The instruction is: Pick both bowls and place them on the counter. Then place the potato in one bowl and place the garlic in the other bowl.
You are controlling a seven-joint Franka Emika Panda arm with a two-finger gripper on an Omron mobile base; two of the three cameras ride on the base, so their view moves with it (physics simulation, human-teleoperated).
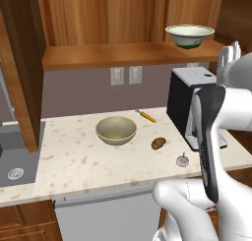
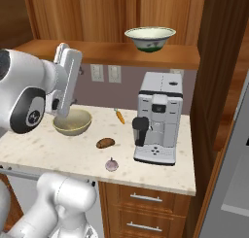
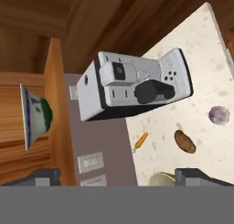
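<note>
Kitchen bench (image 1: 74,156) holds tan-olive bowl (image 1: 116,130), potato (image 1: 158,143), garlic (image 1: 182,160) below end effector (image 3: 119,177), jaws wide, empty. Cream bowl (image 1: 189,36) on shelf (image 1: 98,55) ahead; risk: clipping coffee machine (image 2: 158,118) or shelf edge.

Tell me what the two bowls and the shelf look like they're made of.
Tan-olive bowl: looks like glazed ceramic, with a smooth dull sheen and a yellowish rim.
Cream bowl: probably glazed ceramic too, pale and glossy with a dark green foot.
Shelf: apparently wood, warm brown with visible grain streaks.
</note>
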